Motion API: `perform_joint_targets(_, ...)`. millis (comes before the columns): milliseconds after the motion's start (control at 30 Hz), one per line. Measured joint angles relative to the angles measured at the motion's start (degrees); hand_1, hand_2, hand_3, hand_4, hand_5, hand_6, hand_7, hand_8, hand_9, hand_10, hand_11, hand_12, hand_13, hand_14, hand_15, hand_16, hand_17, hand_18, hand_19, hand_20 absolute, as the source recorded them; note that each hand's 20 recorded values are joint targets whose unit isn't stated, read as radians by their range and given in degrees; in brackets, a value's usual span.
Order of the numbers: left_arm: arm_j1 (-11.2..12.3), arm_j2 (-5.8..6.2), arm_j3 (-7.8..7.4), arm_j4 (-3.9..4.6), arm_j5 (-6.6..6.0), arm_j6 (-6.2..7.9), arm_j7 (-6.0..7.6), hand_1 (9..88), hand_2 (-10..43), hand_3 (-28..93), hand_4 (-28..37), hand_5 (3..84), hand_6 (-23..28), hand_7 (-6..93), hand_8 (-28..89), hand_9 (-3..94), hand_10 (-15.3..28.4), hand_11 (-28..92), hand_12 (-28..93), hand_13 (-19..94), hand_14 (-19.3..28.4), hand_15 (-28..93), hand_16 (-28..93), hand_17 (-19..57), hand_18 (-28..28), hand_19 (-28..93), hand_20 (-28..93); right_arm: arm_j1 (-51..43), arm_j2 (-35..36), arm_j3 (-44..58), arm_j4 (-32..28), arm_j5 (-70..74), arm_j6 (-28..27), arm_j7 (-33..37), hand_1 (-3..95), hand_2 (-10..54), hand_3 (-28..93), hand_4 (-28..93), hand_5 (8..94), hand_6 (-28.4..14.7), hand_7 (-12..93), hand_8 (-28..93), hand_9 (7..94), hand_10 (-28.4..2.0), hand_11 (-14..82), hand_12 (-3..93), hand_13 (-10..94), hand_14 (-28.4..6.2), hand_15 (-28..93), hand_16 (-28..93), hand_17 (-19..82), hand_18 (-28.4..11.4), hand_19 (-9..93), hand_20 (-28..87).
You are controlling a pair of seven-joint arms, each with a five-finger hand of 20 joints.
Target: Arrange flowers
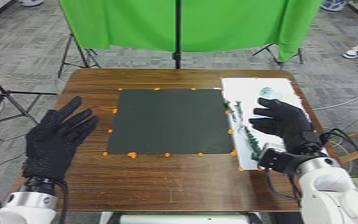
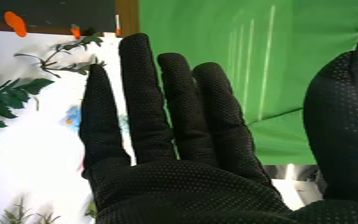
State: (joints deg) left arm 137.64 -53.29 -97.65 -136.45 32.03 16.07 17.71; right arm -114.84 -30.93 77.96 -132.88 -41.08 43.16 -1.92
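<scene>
The right hand (image 1: 288,120) is over the white sheet (image 1: 243,86), its fingers pointing toward ten o'clock. In the right wrist view, the hand (image 2: 180,185) has its fingers straight and a little apart, with the thumb set wide of them. Around it on the sheet lies the greenery to be arranged: green stems (image 1: 250,142) run along the sheet's edge beside the dark mat, at about seven to nine o'clock from the hand. The wrist view shows a broad frond (image 2: 11,102) and a slender leafy sprig (image 2: 62,56). At eleven o'clock is a pale blue thing (image 1: 266,92), too small to make out.

Farther off at nine o'clock comes the dark mat (image 1: 170,121), with orange pieces (image 1: 132,155) around its border. Beyond it, over the counter (image 1: 180,187), the left hand (image 1: 49,137) has its fingers straight and fanned toward one o'clock. Past the counter, from eleven to twelve, hangs a green curtain (image 1: 131,25).
</scene>
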Motion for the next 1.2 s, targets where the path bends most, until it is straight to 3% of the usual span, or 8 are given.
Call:
perform_joint_targets(433, -0.3, 0.21, 0.33, 0.11, -0.13, 0.48, 0.53, 18.3, 8.0, 75, -28.3, 35.9, 8.4, 12.8, -10, 30.6, 19.5, 21, 8, 23, 24.1, 32, -7, -6.7, 16.9, 46, 5, 0.1, 0.0, -0.1, 0.0, 0.1, 0.0, -0.1, 21.5, -0.2, 76, -27, 47.2, -5.8, 19, -15, 51.0, -15.6, 15.2, 12.1, 47, -16.9, 34, 11, 12, -25.5, 60, 4)
perform_joint_targets(1200, -0.5, 0.15, 0.11, 0.13, -0.11, 0.38, -0.34, 18.1, 8.1, 75, -28.3, 35.0, 7.5, 13.0, -10, 29.9, 18.9, 21, 9, 21, 24.5, 31, -5, -11.2, 19.2, 43, 5, -0.2, 0.0, 0.0, -0.1, 0.3, 0.1, -0.1, 21.0, -0.2, 77, -27, 47.3, -5.6, 19, -15, 51.3, -15.5, 15.4, 12.3, 47, -17.3, 35, 11, 12, -25.6, 60, 4)
